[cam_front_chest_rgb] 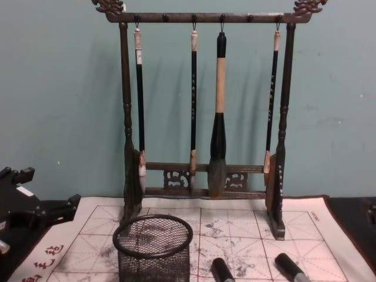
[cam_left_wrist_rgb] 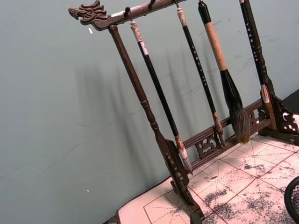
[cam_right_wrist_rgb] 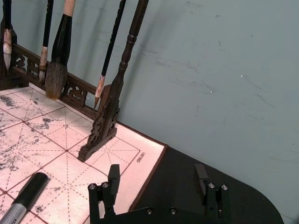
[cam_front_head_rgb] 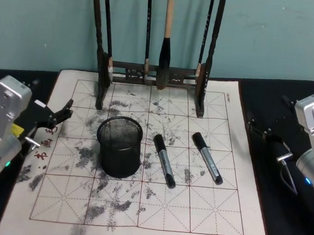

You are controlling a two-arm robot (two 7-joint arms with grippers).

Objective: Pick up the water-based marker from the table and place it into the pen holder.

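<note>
Beside pen holder (cam_front_head_rgb: 120, 147): marker (cam_front_head_rgb: 164, 160), second marker (cam_front_head_rgb: 207, 158); brush rack (cam_front_head_rgb: 131, 71) behind.
Right gripper (cam_right_wrist_rgb: 157, 169) jaws wide; left gripper (cam_front_head_rgb: 59, 115) jaws seemingly parted.

Red characters (cam_front_head_rgb: 45, 141) stand at the left edge of the mat (cam_front_head_rgb: 193, 207), small print (cam_front_head_rgb: 229, 96) at its far right; neither is legible.

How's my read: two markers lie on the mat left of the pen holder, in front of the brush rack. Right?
Not left. In the head view one marker and the other marker lie on the mat right of the pen holder, in front of the brush rack.
</note>
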